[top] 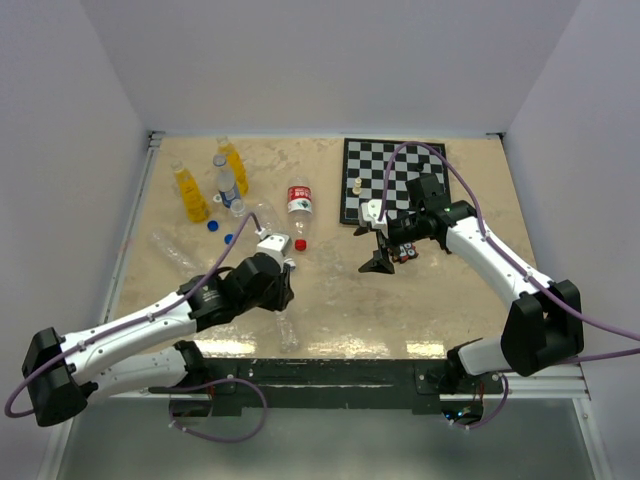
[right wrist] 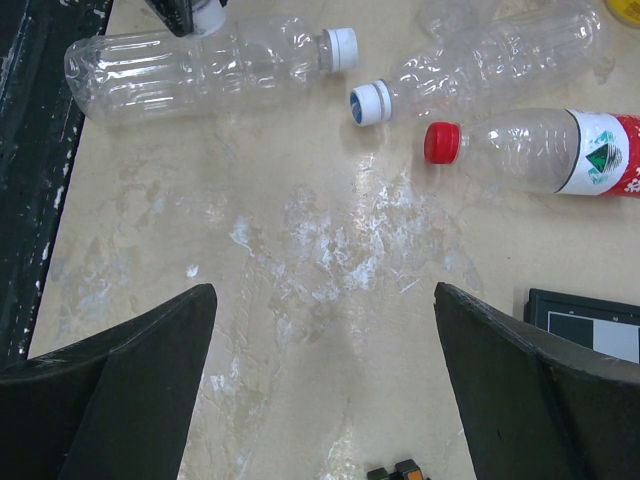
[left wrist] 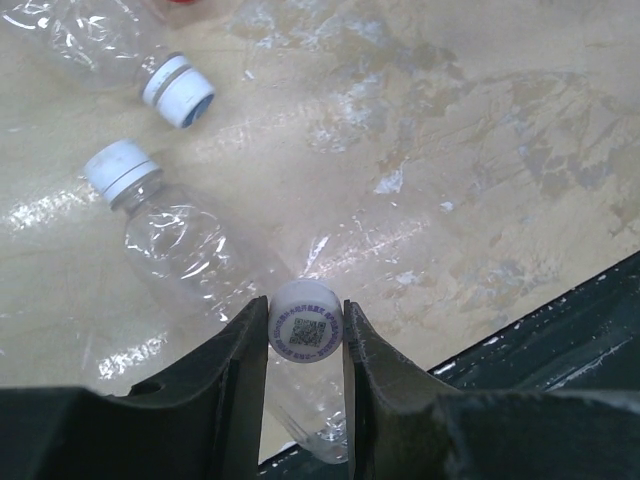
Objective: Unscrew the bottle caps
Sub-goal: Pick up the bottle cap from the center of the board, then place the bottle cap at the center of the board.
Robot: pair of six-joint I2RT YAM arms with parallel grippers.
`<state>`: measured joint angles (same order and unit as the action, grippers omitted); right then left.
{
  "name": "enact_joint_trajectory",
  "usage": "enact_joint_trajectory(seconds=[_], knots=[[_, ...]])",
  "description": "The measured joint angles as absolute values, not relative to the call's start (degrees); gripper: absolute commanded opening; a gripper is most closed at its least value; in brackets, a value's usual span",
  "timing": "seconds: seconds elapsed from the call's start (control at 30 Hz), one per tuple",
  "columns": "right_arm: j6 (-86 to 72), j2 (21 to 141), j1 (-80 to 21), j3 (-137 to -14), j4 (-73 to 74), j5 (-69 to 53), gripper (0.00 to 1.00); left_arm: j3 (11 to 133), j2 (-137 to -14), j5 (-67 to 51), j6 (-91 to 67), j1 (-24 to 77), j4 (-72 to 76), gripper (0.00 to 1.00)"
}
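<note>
The left gripper (left wrist: pixel 304 318) is nearly closed, its two fingers pinching a printed white cap (left wrist: pixel 305 335) by the rim, the printed face turned toward the wrist camera. A rim pinch like this suits turning or carrying a cap. No bottle neck shows behind it, so I judge it loose in the grip, though the fingers hide enough that I cannot be sure.

Just beneath lies a long clear bottle (left wrist: pixel 190 240) on its side on the table (left wrist: pixel 480 150), its plain white cap (left wrist: pixel 122 166) on and pointing away from the gripper; a second clear bottle (left wrist: pixel 90 45) lies near it, its white-and-blue cap (left wrist: pixel 178 90) also on.

The right gripper (right wrist: pixel 320 370) hangs over bare table with its jaws spread wide and nothing between them; it is probably kept free to steady a bottle. Beyond it a red-labelled bottle (right wrist: pixel 560 150) lies on its side with its red cap (right wrist: pixel 441 142) on.

At the far left the two orange bottles (top: pixel 188 192) and the blue-labelled bottle (top: pixel 228 185) are grouped together. Two blue caps (top: pixel 213 226) lie loose just beside them, so part of the job looks done; whether those three bottles are all open is too small to tell. A chessboard (top: pixel 400 180) sits at the far right, apart from the work.
</note>
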<state>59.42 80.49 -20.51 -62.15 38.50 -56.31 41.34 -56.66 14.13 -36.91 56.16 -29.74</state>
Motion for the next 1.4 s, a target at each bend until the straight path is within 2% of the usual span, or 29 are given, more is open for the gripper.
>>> enact_joint_trajectory(seconds=[0.67, 1.13, 1.4], knots=[[59.40, 80.49, -20.51, -62.15, 38.46, -56.31, 0.94, 30.72, -47.05, 15.05, -38.39, 38.76, -27.53, 0.06], [59.46, 80.49, -20.49, -62.15, 38.50, -56.31, 0.94, 25.02, -55.33, 15.25, -40.27, 20.25, -12.56, 0.05], [59.48, 80.49, -20.49, -62.15, 38.52, -56.31, 0.94, 24.29, -64.55, 14.81, -41.43, 11.84, -4.62, 0.07]])
